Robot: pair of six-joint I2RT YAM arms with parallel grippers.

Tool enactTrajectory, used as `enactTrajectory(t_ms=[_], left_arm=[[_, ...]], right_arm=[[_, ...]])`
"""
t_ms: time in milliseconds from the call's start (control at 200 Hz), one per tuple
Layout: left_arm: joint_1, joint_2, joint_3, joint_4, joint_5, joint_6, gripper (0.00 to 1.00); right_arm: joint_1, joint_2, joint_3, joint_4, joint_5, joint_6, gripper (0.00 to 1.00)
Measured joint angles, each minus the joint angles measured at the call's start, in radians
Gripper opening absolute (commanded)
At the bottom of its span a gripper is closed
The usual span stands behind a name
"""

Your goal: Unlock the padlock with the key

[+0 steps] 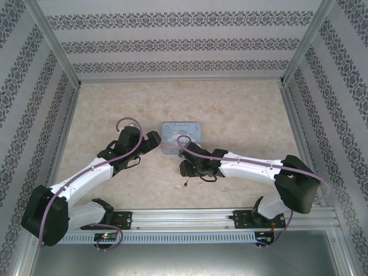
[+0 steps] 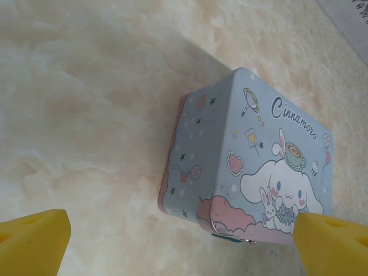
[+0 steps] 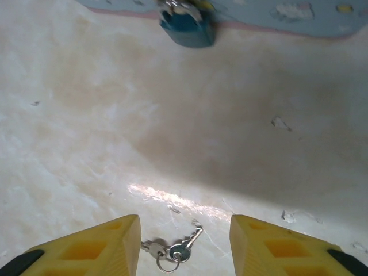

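The teal padlock (image 3: 187, 27) hangs at the front edge of the light-blue cartoon tin (image 2: 253, 167); a sliver of the padlock (image 2: 233, 238) peeks from under the tin's front. Small grey keys on a ring (image 3: 179, 247) lie on the table between the yellow fingers of my right gripper (image 3: 185, 253), which is open and holds nothing. From above the keys (image 1: 184, 185) lie just below the right gripper (image 1: 187, 168). My left gripper (image 1: 154, 140) sits left of the tin (image 1: 183, 138), open and empty, its yellow fingers (image 2: 34, 241) wide apart.
The marble-patterned tabletop (image 1: 230, 109) is walled by patterned panels on three sides. A metal rail (image 1: 190, 221) with both arm bases runs along the near edge. Small specks (image 3: 279, 122) dot the surface.
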Motion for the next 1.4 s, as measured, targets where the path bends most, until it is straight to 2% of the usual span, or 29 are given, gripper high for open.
enactTrajectory(t_ms=[260,630,934,1399], left_arm=[[0.017,0.041,0.0,0.006,0.024,0.0,0.99],[0.07,0.14,0.0,0.099,0.105,-0.024,0.99],[0.091,0.182,0.0,0.154,0.169,-0.042,0.99],[0.108,0.182,0.0,0.176,0.209,-0.045,0.99]], right_arm=[[0.085,0.047,0.011,-0.034,0.027,0.268,0.42],[0.111,0.095,0.017,-0.074,0.014,0.593,0.41],[0.134,0.158,0.069,-0.117,-0.014,0.695,0.42],[0.135,0.243,0.138,-0.182,-0.025,0.727,0.41]])
